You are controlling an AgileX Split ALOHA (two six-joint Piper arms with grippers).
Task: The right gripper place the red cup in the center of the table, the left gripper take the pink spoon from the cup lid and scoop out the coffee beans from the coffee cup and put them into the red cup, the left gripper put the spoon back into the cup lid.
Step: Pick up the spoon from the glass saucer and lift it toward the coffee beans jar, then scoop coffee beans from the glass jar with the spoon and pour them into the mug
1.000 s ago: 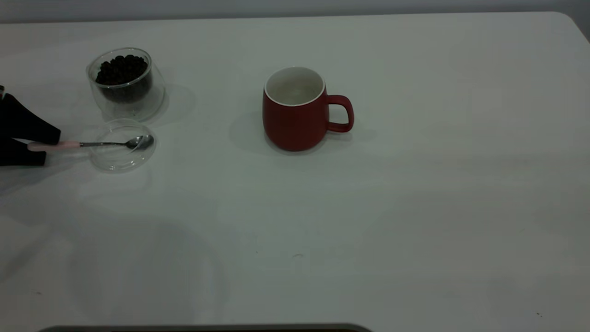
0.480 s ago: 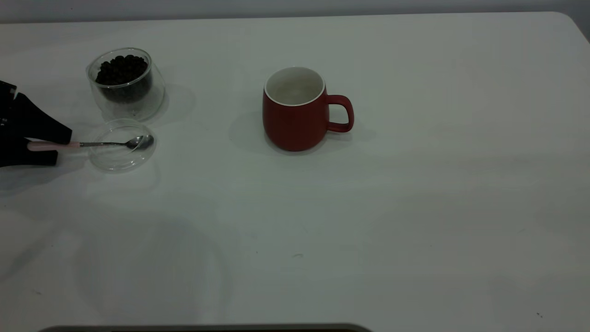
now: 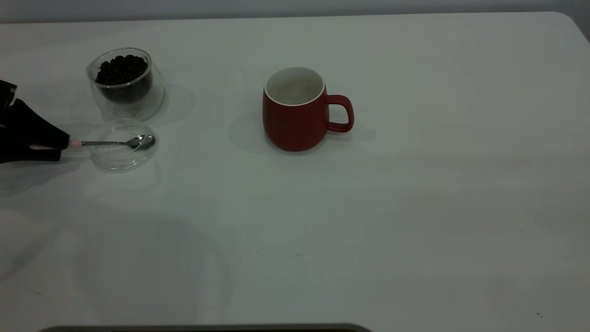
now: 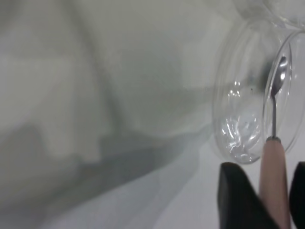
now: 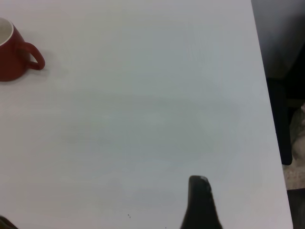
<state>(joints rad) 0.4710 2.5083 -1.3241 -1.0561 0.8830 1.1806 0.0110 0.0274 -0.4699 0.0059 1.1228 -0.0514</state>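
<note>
Black fingers of the left gripper are closing on the handle of the pink spoon at the table's far-left edge, taking hold far from the bowl, probably so it can dip freely. The spoon's bowl rests in the clear cup lid, not yet lifted. Just beyond the lid stands the coffee cup, heaped with coffee beans. The red cup waits empty near the table's centre, handle pointing right. The right gripper hovers well off to the right; its jaws stand wide open.
</note>
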